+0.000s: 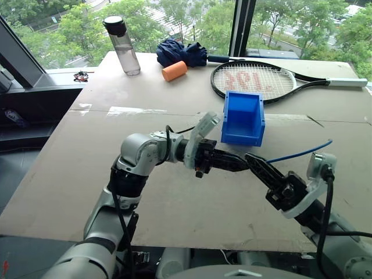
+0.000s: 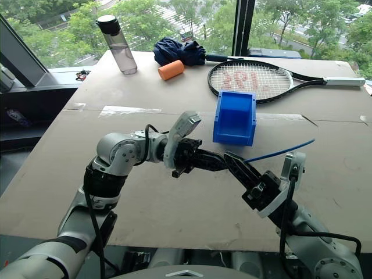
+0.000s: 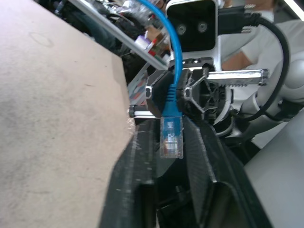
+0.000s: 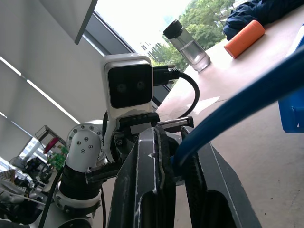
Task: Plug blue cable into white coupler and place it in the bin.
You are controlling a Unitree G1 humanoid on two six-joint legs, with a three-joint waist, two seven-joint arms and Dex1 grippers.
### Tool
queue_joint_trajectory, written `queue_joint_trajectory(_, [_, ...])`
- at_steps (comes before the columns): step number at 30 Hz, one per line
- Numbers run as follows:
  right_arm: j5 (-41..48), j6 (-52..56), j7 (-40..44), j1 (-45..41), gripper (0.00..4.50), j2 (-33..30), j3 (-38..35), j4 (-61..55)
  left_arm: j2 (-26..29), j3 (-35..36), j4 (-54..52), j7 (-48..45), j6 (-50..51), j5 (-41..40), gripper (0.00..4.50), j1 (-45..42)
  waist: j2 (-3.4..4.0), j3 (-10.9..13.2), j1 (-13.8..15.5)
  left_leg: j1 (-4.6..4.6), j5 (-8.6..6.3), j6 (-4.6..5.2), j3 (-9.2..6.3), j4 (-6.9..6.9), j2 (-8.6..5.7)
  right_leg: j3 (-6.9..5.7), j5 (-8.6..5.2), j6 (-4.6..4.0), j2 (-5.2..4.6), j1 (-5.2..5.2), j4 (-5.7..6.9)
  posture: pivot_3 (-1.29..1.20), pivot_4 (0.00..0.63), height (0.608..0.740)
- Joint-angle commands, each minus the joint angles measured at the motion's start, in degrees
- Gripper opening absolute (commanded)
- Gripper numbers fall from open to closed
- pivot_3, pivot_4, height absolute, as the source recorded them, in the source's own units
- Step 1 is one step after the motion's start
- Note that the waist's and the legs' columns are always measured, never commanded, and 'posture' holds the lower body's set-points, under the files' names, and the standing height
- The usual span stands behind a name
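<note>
The counter [image 1: 174,192] stretches wide under my arms, with a tennis racket [image 1: 256,80], a water bottle [image 1: 123,46], a dark-blue cloth bundle [image 1: 181,52] and an orange roll [image 1: 174,71] along its far edge. The bin [image 1: 243,118] stands just beyond my hands, open side up and with nothing in it that I can see, so the placing is not yet done.

My right hand [image 1: 256,161] is pressed together on the blue cable [image 1: 299,154], pinching it just behind the plug. My left hand [image 1: 224,160] meets it tip to tip above the counter. In my left wrist view the plug [image 3: 171,137] sits between my left fingers [image 3: 137,175], which stand a little apart; whether they bear on it I cannot tell.

The cable's long axis runs from that meeting point away to my right and slightly towards the far edge, its loose end trailing over the counter beside the bin. The plug end points at my left hand.

I cannot make out the white coupler, so I judge the plugging unfinished, with the drop into the bin after it.
</note>
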Motion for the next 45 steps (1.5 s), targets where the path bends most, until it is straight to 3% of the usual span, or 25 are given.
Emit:
queue_joint_trajectory(1, [2.07, -1.19, 0.09, -0.16, 0.0, -0.87, -0.23, -1.24, -0.04, 2.9, -3.93, 2.62, -2.39, -0.85, 2.72, 0.81, 0.0, 0.0, -0.06, 0.0, 0.0, 0.0, 0.0, 0.0, 0.0, 0.0, 0.0, 0.0, 0.0, 0.0, 0.0, 0.0, 0.15, 0.74])
queue_joint_trajectory(3, [2.63, -1.98, 0.16, 0.07, 0.0, -1.44, -1.55, -1.06, 2.27, 5.25, -5.58, 3.75, -3.88, -0.34, 3.73, 2.34, 0.0, 0.0, -0.22, -0.01, 0.0, 0.0, -0.03, 0.0, 0.01, 0.02, 0.0, 0.0, -0.01, 0.0, 0.0, 0.0, 0.15, 0.74])
queue_joint_trajectory(5, [2.87, -2.76, 0.63, 0.44, 0.0, -2.17, -2.88, -0.77, 6.13, 4.95, -7.71, 3.23, -8.65, 3.22, 4.41, 4.99, 0.01, 0.0, -0.51, -0.01, 0.0, 0.0, -0.04, -0.01, 0.01, 0.03, 0.0, 0.0, -0.01, -0.02, 0.0, 0.0, 0.15, 0.74])
queue_joint_trajectory(8, [2.96, -3.64, 1.59, 0.07, 0.0, -3.26, -5.21, 0.93, 10.97, 3.13, -7.76, 4.65, -21.57, 12.84, 4.41, 9.42, 0.03, -0.01, -0.79, 0.12, 0.0, 0.0, -0.02, -0.16, 0.04, 0.14, 0.0, -0.01, 0.0, -0.01, 0.0, 0.0, 0.15, 0.74])
queue_joint_trajectory(15, [2.11, -3.75, 1.9, -3.63, 0.0, -4.95, -6.9, 4.66, 11.24, 8.75, -2.47, 12.71, -35.69, 20.43, 4.41, 17.03, 0.0, 0.03, -0.17, 0.07, 0.0, 0.0, 0.0, -0.09, 0.02, 0.24, 0.01, -0.02, -0.07, -0.02, -0.05, 0.0, 0.15, 0.74])
queue_joint_trajectory(20, [1.45, -3.04, 1.06, -6.14, 0.0, -4.97, -6.41, 6.64, 10.95, 7.7, 0.85, 13.23, -41.75, 23.91, 4.41, 19.31, 0.0, 0.04, 0.08, 0.04, 0.0, 0.0, 0.04, -0.1, 0.0, 0.18, 0.01, -0.02, -0.06, -0.04, -0.04, 0.0, 0.15, 0.74])
queue_joint_trajectory(29, [3.23, -0.48, -2.42, -12.92, 0.0, -7.25, -6.84, 8.89, 9.22, 4.27, 12.68, 10.4, -49.9, 29.09, 4.41, 16.02, -0.01, 0.04, 0.55, 0.03, 0.0, 0.0, 0.19, -0.09, -0.02, 0.16, 0.04, 0.02, -0.06, -0.04, -0.03, 0.0, 0.15, 0.74])
queue_joint_trajectory(33, [2.64, 0.28, -2.83, -13.87, 0.0, -7.55, -6.64, 9.45, 8.19, 1.66, 18.94, 6.96, -56.1, 31.73, 3.2, 14.14, -0.02, 0.03, 0.53, 0.01, 0.0, 0.0, 0.18, -0.09, -0.04, 0.15, 0.1, 0.09, -0.07, -0.04, -0.03, 0.0, 0.15, 0.74])
queue_joint_trajectory(38, [1.03, 0.74, -1.99, -14.82, 0.0, -7.88, -6.06, 9.22, 7.59, -0.41, 26.5, 2.14, -63.38, 33.99, 0.79, 11.49, -0.02, 0.02, 0.48, 0.02, 0.0, 0.0, 0.17, -0.09, -0.04, 0.14, 0.09, 0.08, -0.06, -0.03, -0.02, 0.0, 0.15, 0.74])
queue_joint_trajectory(39, [-0.28, 1.06, -1.18, -15.42, 0.0, -8.46, -5.55, 9.07, 7.41, -0.29, 27.52, 1.24, -63.99, 33.86, 0.55, 10.98, -0.01, 0.02, 0.46, 0.02, 0.0, 0.0, 0.18, -0.09, -0.04, 0.14, 0.09, 0.08, -0.05, -0.03, -0.02, 0.0, 0.15, 0.74])
queue_joint_trajectory(45, [-12.2, 2.6, 5.27, -20.48, 0.0, -11.52, 0.75, 11.24, 4.95, -1.3, 30.24, -3.94, -66.96, 33.9, 0.6, 8.1, -0.01, 0.02, 0.5, 0.01, 0.0, 0.01, 0.17, -0.08, -0.04, 0.12, 0.12, 0.13, -0.05, -0.03, -0.02, 0.0, 0.15, 0.74])
